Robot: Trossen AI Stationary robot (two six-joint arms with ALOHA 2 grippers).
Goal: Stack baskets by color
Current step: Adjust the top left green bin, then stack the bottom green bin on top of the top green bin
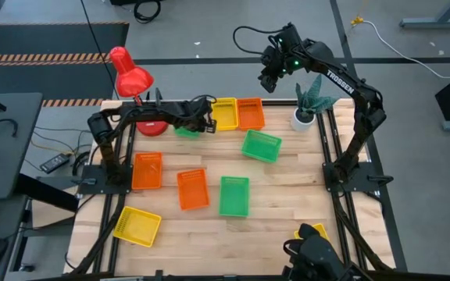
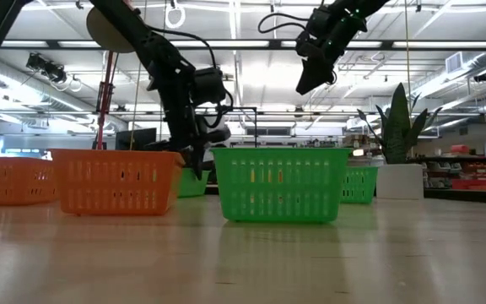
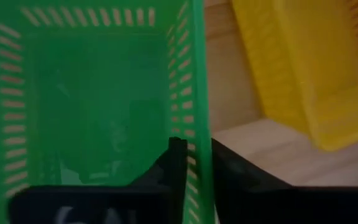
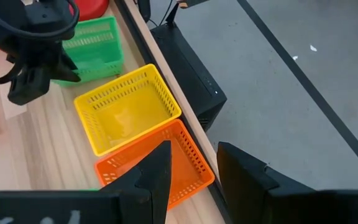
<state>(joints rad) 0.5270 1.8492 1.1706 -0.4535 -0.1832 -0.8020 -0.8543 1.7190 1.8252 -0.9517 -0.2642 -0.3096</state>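
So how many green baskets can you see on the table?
3. One at the far edge under the left pincer, mostly hidden; one right of centre, tilted; one in the middle, nearer the front.

We see a pale wooden table standing on a grey floor crossed by dark lines. A red lamp stands at the table's far left corner and a potted plant in a white pot at its far right corner. Left of the table we note a dark desk, and beyond it a black mat edged in striped tape. In the low view, ceiling lights run across an open hall lined with shelves.
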